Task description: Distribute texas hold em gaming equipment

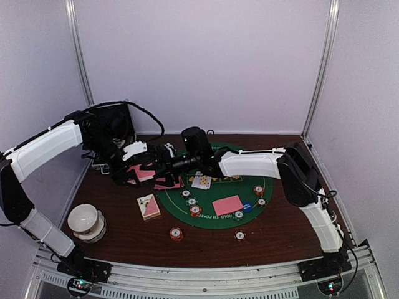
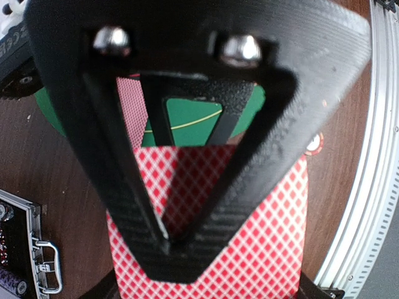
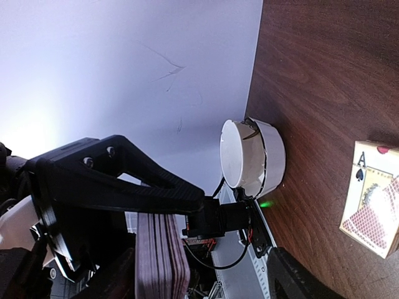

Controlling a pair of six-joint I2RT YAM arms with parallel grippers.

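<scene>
Firmly, the left gripper (image 1: 141,167) clamps a deck of pink-backed playing cards (image 2: 249,237) over the wooden table (image 1: 124,244) beside the green felt mat (image 1: 215,219); the right gripper (image 1: 165,163) stands wide just beside it. Striped poker chips (image 1: 195,210) dot the mat.

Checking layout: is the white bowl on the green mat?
No, the bowl sits on the table, left of the mat.

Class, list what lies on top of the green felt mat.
On the green mat: two pink-backed piles of cards, face-up cards, several striped chips and a blue disc. The right arm covers its far edge, so anything there is hidden.
</scene>
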